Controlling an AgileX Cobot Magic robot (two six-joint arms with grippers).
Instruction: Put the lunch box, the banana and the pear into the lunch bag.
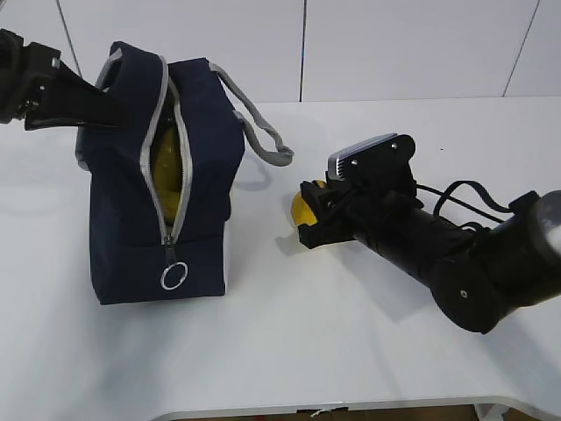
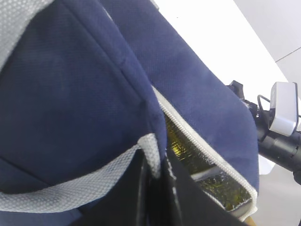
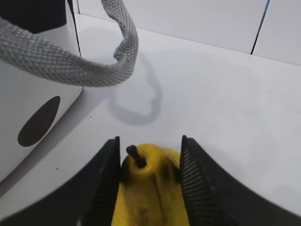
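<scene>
Standing upright on the white table (image 1: pixel 351 368), the lunch bag (image 1: pixel 131 219) has its zip run down the front so the mouth gapes toward the right arm, and something yellow, probably the banana (image 1: pixel 166 167), shows inside against a foil lining (image 2: pixel 197 160); the lunch box cannot be made out. The left gripper (image 2: pixel 157 188) is pinched tight on the bag's rim just beside a grey webbing strap (image 2: pixel 70 188), apparently to keep the fabric up and the slot spread for loading. The other grey handle (image 3: pixel 61 63) droops off the bag's right side over the table. Near the bag, on its right, the pear (image 3: pixel 146 188) lies on the table with its dark stem (image 3: pixel 135 155) pointing up. The right gripper (image 3: pixel 148 165) brackets the pear, both black fingers (image 3: pixel 106 174) set against its flanks at a middling spread; whether the squeeze is firm I cannot tell. My guess is that the pear is the last item to go in.
</scene>
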